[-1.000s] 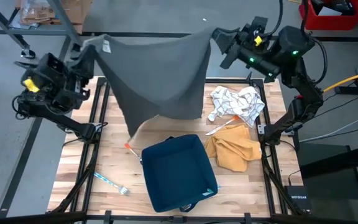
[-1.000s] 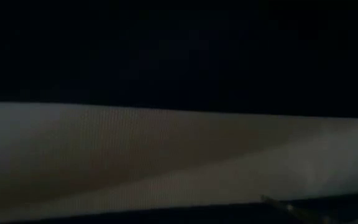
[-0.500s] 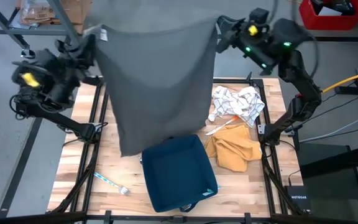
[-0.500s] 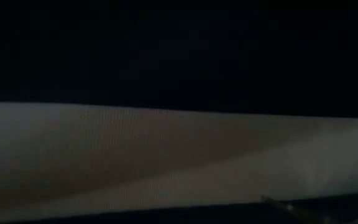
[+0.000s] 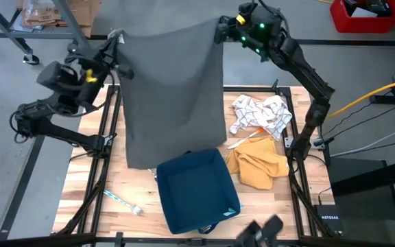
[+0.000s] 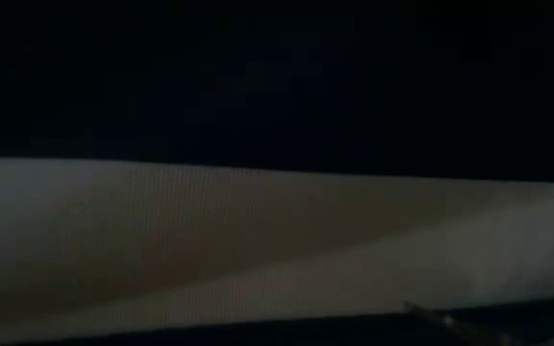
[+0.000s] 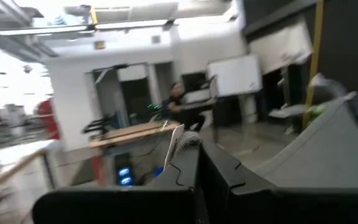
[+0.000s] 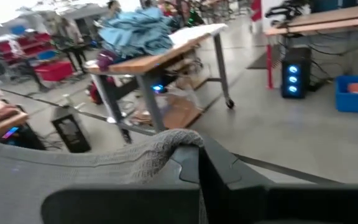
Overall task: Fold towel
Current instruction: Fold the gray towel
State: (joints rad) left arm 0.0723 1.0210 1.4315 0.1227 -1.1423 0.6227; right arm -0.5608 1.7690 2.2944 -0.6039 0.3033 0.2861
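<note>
Item: grey towel (image 5: 173,89), upper centre of frame, hanging spread above the table (image 5: 88,185). Left gripper (image 5: 112,42) and right gripper (image 5: 223,26) each clamp a top corner. Step: spreading. Next: probably lay flat.

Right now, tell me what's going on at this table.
Both arms hold a grey towel up off the wooden table, stretched between them. The left gripper is shut on one top corner and the right gripper is shut on the other, so the cloth hangs as a flat sheet, its lower edge near a dark blue tray. No fold has been made. A patterned cloth and a mustard cloth lie to the side.
</note>
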